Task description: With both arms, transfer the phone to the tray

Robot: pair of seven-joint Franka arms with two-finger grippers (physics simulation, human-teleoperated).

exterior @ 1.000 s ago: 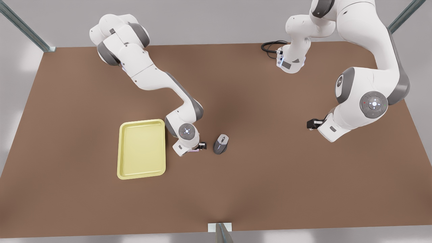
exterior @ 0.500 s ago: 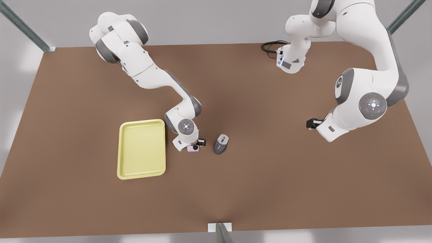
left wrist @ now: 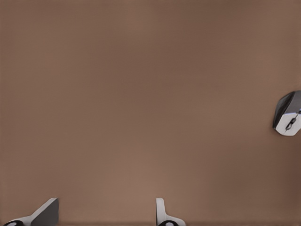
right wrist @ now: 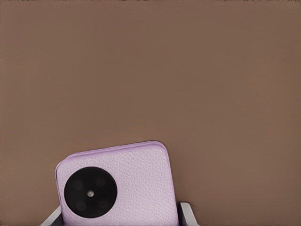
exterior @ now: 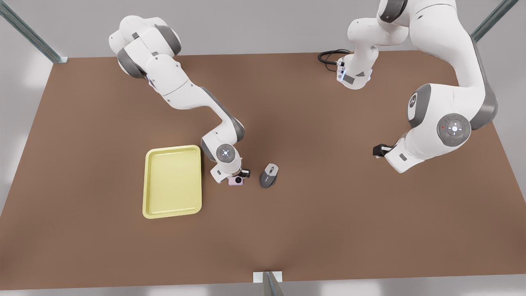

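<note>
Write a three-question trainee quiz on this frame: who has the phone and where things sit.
1. True or false: the phone already lies in the yellow tray.
2. Which gripper has its fingers around the phone? A) the right gripper B) the left gripper C) neither
3. Fill in: in the front view, the phone sits between the tray and the grey ____.
Key: 1 false; 2 A; 3 computer mouse.

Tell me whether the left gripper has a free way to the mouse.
Probably yes: only bare table lies between the left gripper and the mouse; the right gripper holds the phone beyond.
</note>
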